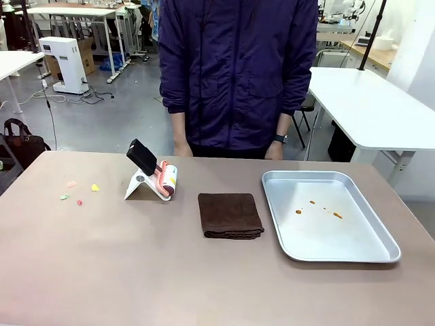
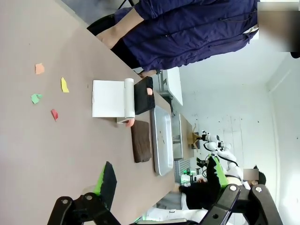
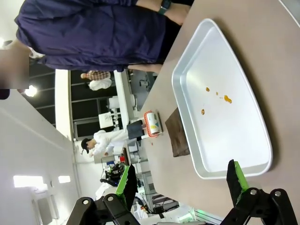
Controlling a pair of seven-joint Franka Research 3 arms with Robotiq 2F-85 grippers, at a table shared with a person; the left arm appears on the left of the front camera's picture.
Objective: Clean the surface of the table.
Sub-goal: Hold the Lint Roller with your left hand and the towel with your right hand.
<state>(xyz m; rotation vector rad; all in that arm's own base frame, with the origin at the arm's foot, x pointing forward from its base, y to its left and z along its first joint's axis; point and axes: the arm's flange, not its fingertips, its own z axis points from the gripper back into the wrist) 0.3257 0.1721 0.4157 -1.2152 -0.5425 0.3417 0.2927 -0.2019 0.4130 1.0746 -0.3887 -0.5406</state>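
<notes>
Here on table (image 1: 102,272), orange-spotted tray (image 1: 340,236)

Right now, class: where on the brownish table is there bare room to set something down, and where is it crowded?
Bare: the whole near strip of the table, in front of the paper scraps, lint roller, cloth and tray. Crowded: the narrow gap between cloth and tray.

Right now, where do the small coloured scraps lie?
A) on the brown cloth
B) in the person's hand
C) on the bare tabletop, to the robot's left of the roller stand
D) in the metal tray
C: the scraps lie on the table, left of the white roller stand; the tray holds orange-brown spots instead.
</notes>
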